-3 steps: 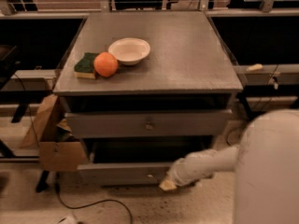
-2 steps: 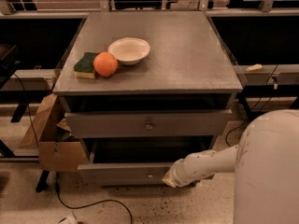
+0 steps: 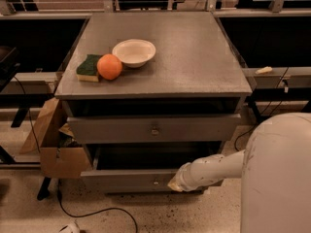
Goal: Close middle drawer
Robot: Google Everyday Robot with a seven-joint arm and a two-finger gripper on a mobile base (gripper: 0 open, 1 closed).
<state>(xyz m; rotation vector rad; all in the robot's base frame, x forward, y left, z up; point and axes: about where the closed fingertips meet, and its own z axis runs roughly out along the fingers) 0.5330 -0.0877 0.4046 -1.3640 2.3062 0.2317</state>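
End effector [image 3: 176,183], grip state impossible to tell, has edged slightly inward against the front of the middle drawer [image 3: 121,180], right of its knob [image 3: 156,182]; drawer barely shifted, still well out beneath the bench [image 3: 194,57], so the closing push has hardly begun.
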